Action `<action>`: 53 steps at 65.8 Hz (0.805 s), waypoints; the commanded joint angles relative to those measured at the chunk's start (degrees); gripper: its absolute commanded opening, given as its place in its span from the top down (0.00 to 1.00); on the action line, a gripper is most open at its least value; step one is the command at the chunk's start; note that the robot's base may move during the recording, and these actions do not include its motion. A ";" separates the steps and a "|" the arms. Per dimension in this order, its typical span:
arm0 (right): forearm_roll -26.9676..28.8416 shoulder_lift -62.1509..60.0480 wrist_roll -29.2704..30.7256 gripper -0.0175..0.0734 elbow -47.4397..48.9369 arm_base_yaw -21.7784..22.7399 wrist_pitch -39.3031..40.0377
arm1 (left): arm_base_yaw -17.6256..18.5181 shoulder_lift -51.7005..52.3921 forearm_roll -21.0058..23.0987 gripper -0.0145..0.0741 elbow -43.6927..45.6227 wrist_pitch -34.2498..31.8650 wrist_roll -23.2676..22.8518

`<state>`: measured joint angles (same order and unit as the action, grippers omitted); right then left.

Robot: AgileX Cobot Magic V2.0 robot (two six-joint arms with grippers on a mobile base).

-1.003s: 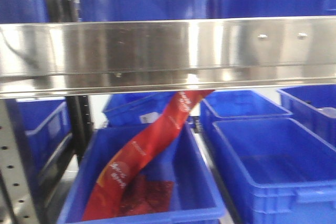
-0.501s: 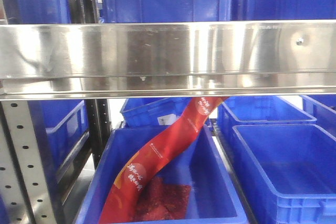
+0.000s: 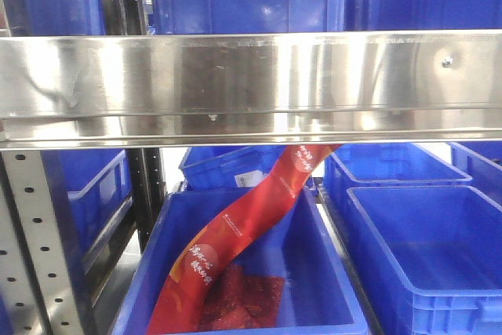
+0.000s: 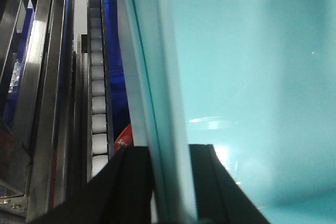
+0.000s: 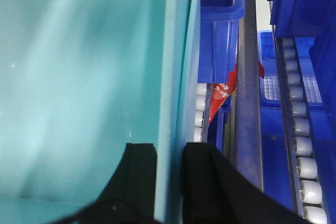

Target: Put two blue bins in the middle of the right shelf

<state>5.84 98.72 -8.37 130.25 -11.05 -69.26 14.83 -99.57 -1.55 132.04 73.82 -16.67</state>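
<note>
View has slid left along the rack, then settled.

From my front camera, the steel shelf beam [image 3: 251, 84] sits about where it did, but everything behind it has shifted right since a second ago. The perforated upright [image 3: 35, 241] now shows fully at lower left, the dark blue bin [image 3: 243, 272] with the red banner [image 3: 243, 229] has moved toward centre, and the neighbouring bin [image 3: 427, 256] is cut off at the right edge. Over the last half second I see no further shift.
</note>
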 commanded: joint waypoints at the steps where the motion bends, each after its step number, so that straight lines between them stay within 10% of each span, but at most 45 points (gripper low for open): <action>1: 1.45 -1.13 0.00 0.99 1.04 0.03 6.43 | 0.15 1.18 0.87 0.96 0.90 -4.80 0.69; 19: 1.45 0.08 0.00 0.99 0.38 0.03 2.96 | 0.15 0.13 -0.81 0.96 0.12 -5.95 0.69; 53: 0.83 0.45 -0.12 0.99 -24.69 -0.12 21.90 | 0.15 -0.41 -2.62 0.96 -24.04 -22.68 -0.06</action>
<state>5.84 100.12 -8.57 107.34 -11.05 -55.96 14.83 -100.84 -4.75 110.35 59.88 -16.78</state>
